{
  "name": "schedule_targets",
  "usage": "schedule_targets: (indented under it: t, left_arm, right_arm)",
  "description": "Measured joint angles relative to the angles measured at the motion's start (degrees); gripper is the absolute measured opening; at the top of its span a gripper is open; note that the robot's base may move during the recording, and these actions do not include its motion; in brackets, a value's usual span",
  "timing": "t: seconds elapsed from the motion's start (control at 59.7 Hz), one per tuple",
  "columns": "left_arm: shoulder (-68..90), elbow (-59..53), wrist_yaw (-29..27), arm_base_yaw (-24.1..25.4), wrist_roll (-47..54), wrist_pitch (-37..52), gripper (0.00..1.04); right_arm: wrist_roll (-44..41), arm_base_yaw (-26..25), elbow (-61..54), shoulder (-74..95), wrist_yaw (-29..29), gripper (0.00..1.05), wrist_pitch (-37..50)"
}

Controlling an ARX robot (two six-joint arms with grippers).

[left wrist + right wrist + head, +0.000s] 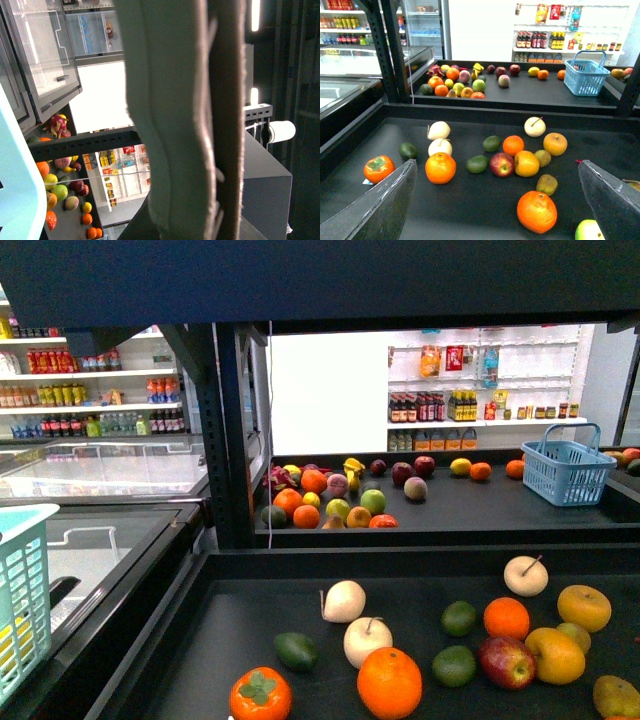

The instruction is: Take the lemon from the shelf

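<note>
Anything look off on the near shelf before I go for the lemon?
Nothing spilled or damaged. Fruit lies loose on the near shelf. The left wrist view is mostly blocked by the left gripper, so I can't check from there.

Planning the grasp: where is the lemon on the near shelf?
Front view, right side of the near shelf: the lemon sits just behind a bigger yellow fruit, right of an orange.

blue basket, persimmon, freezer chest
</note>
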Motion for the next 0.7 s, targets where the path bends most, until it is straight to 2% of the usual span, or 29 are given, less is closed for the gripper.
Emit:
schedule_targets:
  t: [0.151, 0.653, 0.687, 0.704]
  left_arm:
    - [0.1, -0.1, 0.0, 0.0, -0.1, 0.0, 0.07]
    - [-0.2, -0.1, -0.5, 0.0, -0.6, 0.7, 0.94]
    - [-0.2, -0.2, -0.1, 0.1, -0.4, 0.7, 0.99]
    - [-0.6, -0.8, 1.2, 0.5, 0.4, 0.2, 0.98]
  right_arm:
    - [0.0, 0.0, 0.0, 0.0, 0.0, 0.97, 0.0]
    - [0.0, 0.0, 0.0, 0.0, 0.0, 0.97, 0.0]
    - [0.0, 0.0, 0.0, 0.0, 0.0, 0.97, 0.0]
    - [0.0, 0.0, 0.0, 0.0, 0.0, 0.97, 0.0]
